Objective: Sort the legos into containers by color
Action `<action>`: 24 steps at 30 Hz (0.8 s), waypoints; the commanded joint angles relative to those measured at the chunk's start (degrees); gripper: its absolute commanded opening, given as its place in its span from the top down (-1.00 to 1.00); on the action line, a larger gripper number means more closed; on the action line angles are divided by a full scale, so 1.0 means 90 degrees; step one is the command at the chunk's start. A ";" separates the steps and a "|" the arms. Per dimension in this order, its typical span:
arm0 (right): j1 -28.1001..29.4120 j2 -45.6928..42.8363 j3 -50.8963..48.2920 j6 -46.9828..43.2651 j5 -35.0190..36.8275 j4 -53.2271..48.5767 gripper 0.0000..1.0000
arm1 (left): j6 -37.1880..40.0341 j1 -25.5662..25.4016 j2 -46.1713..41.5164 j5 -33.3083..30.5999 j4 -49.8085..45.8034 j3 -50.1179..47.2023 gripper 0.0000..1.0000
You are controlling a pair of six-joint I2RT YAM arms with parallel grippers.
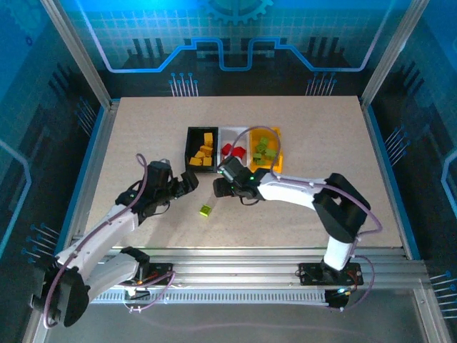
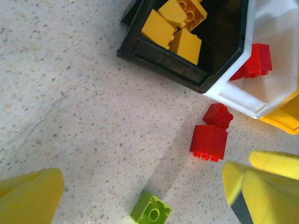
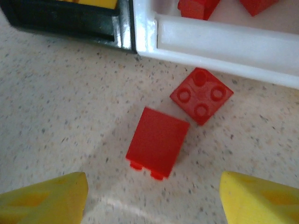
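Table top [image 2: 70, 116]: speckled stone-look surface, matt, fine grain. Black bin [image 2: 163, 63]: hard plastic, glossy, ribbed wall. White bin [image 3: 224, 46]: glossy plastic, bright glare along rim. Yellow bin [image 2: 285, 119]: smooth plastic. Red legos [image 3: 158, 141], orange-yellow legos [image 2: 159, 29], lime green lego [image 2: 150, 213]: smooth moulded plastic, soft sheen. Fingers [image 3: 46, 198] of right gripper [image 3: 152, 191]: yellow plastic, matt. Right arm shell [image 1: 293, 191]: white, glossy. Frame rails [image 1: 250, 275]: bare ribbed metal, satin.

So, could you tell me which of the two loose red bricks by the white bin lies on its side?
The tipped red brick farther from the white bin: its studs point sideways, while the upright red brick shows four studs up.
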 commanded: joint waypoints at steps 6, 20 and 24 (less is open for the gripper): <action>0.0107 0.1073 0.1112 0.0535 0.0819 -0.0836 -0.44 | -0.0082 -0.0010 -0.0540 -0.0236 -0.0244 -0.0193 -0.98; 0.0143 0.0901 0.0707 0.0576 0.0621 -0.0693 0.32 | -0.0069 -0.0011 -0.0364 -0.0143 -0.0195 -0.0174 -0.98; 0.0179 0.0092 0.0346 0.0225 0.0579 -0.0463 0.45 | -0.0082 -0.0011 -0.0373 -0.0044 -0.0175 -0.0155 -0.98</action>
